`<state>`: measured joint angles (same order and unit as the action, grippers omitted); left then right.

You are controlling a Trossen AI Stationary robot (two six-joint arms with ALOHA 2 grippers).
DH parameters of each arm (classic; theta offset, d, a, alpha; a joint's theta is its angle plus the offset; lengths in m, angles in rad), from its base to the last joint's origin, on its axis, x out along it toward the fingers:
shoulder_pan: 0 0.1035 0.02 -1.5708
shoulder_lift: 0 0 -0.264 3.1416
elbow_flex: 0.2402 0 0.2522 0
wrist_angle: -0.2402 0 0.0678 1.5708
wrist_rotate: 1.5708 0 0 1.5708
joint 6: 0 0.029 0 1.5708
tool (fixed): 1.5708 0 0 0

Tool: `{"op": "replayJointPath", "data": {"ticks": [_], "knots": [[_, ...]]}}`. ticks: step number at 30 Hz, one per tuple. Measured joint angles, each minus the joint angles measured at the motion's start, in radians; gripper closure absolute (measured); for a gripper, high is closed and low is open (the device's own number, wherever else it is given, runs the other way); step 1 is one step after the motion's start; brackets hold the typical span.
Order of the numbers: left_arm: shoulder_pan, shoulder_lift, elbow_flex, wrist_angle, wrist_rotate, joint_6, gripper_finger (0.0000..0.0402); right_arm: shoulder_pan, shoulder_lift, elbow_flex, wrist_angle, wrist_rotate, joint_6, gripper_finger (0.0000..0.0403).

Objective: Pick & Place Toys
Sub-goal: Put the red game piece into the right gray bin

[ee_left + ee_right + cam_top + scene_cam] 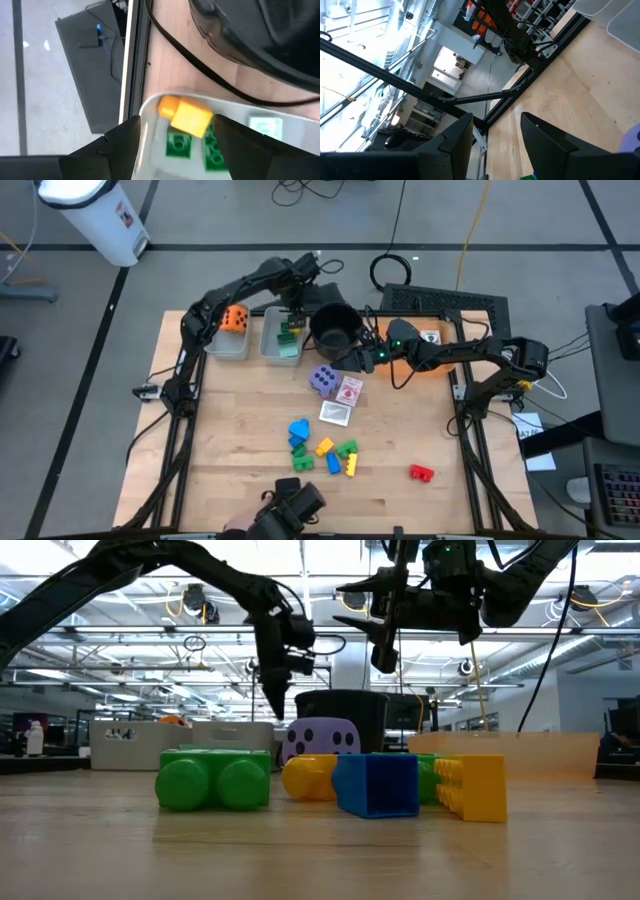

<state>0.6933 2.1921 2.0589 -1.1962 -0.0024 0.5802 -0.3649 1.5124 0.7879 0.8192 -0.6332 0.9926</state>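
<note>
pale wood table (250, 480) filling the middle of the high view. dark left arm bent up from the table's left edge and over toward upper centre, left gripper (291, 313) poised above the second grey bin (281, 338), just left of the round black pot (335, 328). fingers (120, 145) spread apart and released in the left wrist view, with a yellow block (186, 116) between them against the bin's white wall and green blocks (179, 145) lying beneath; whether that yellow block rests or hangs free, cannot tell. right arm stretched in from the right edge toward centre, right gripper (362, 358) raised just right of the pot; fingers (547, 142) parted with nothing between them, only bare wood and room behind.

seen from above only: orange die (235, 319) in the left-hand bin (226, 340), purple die (323, 379) below the pot, picture cards (343, 401) just under it, a cluster of blue, yellow and green blocks (322, 450) at lower centre, lone red block (421, 472) at lower right.

low view alone: both grippers high in the upper frame, green block (214, 779), blue block (377, 783) and a second yellow block (471, 787) lined up in the foreground.
</note>
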Motion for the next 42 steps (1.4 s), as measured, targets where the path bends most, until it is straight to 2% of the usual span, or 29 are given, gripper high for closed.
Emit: {"op": "replayJointPath", "data": {"ticks": [4,12,16,19,24,29,36,42], "knots": [[0.000,-0.006,0.069,-0.114,0.044,-0.080,0.0144,0.000,0.000,0.000,0.000,0.000,-0.009,0.0242],[0.000,-0.128,0.081,-0.162,0.336,-0.248,0.0144,0.000,0.000,0.000,0.002,0.002,-0.006,0.0242],[-0.015,-0.230,0.073,-0.130,0.369,-0.306,0.0144,-0.002,0.000,0.000,0.015,0.003,-0.009,0.0242],[-0.035,-0.327,0.028,-0.041,0.370,-0.352,0.0144,-0.002,0.000,0.000,0.016,0.008,-0.009,0.0242],[-0.091,-0.530,-0.192,0.272,0.356,-0.469,0.0144,-0.002,0.000,0.000,0.023,0.009,-0.009,0.0242],[-0.162,-0.732,-0.503,0.533,0.211,-0.584,0.0144,-0.002,0.000,0.000,0.031,0.022,-0.009,0.0242],[-0.298,-0.976,-0.908,0.818,0.091,-0.787,0.0144,0.006,0.000,0.000,0.030,0.212,0.023,0.0242],[-0.459,-1.126,-1.144,0.992,-0.006,-0.949,0.0144,0.008,0.000,0.000,0.054,0.295,0.059,0.0242]]}}
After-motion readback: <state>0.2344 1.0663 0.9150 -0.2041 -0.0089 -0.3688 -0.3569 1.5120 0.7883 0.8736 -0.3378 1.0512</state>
